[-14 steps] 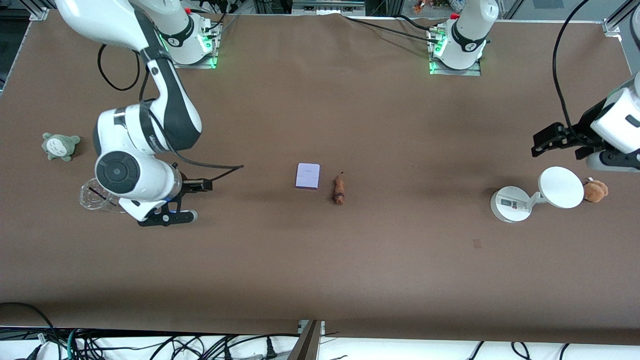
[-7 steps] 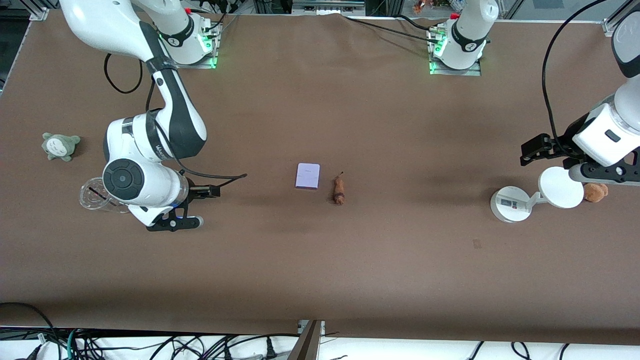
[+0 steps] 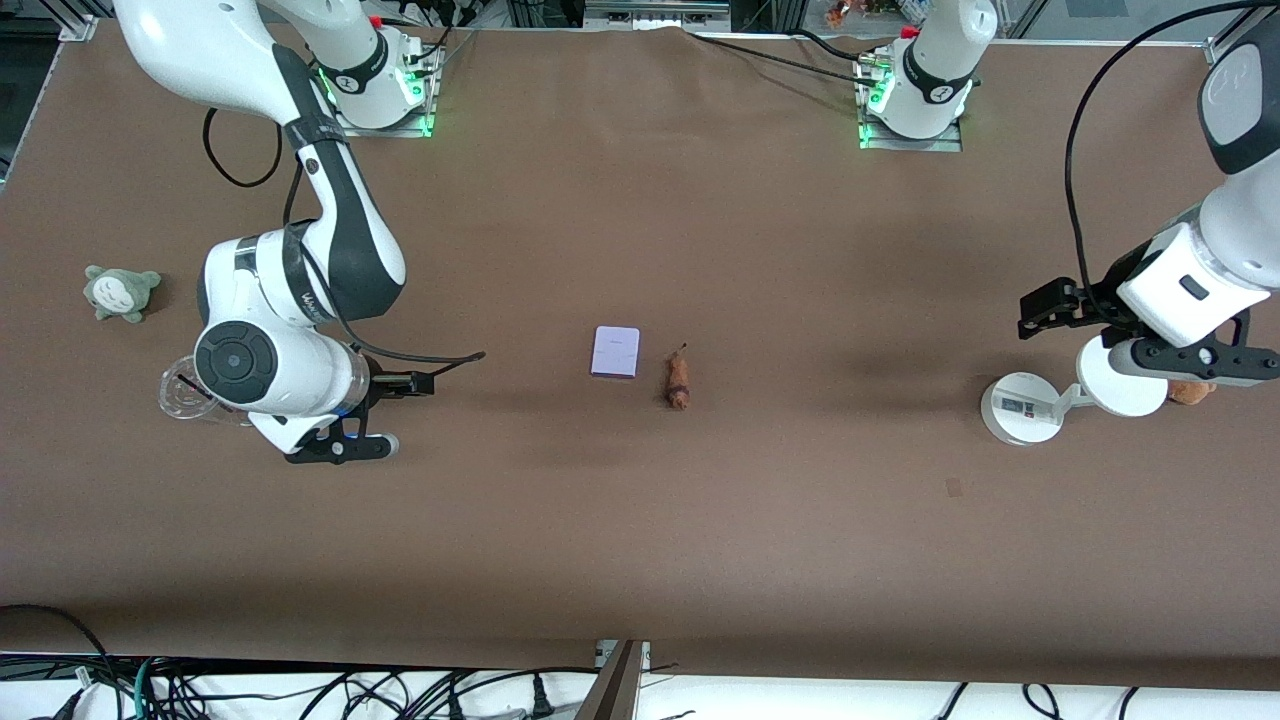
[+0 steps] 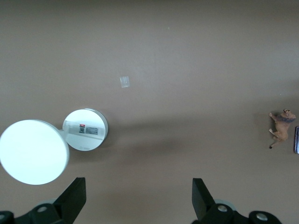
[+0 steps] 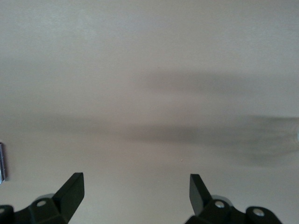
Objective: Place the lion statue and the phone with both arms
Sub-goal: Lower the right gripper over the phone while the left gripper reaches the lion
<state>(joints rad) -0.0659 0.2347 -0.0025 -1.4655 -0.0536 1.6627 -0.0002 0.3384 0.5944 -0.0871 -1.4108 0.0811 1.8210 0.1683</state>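
Mid-table: phone (image 3: 615,352) lies flat, lion (image 3: 679,379) just beside it toward the left arm's end.
Writing: stand (image 3: 1020,408) bears a small label (unreadable).
Change: left gripper (image 3: 1040,312) has drifted inward; right arm barely shifted.
Left gripper: jaws wide, empty, over bare cloth near the stand.
Right gripper (image 3: 385,412): jaws spread, empty, hovering beside a clear cup (image 3: 185,392).

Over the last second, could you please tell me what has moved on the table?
The left gripper, open and empty, moved from the left arm's end toward the table's middle, now above the white round-based stand. The right gripper, also open, barely shifted. The flat lavender phone, orange-brown lion statue, grey plush toy and clear cup stayed put.
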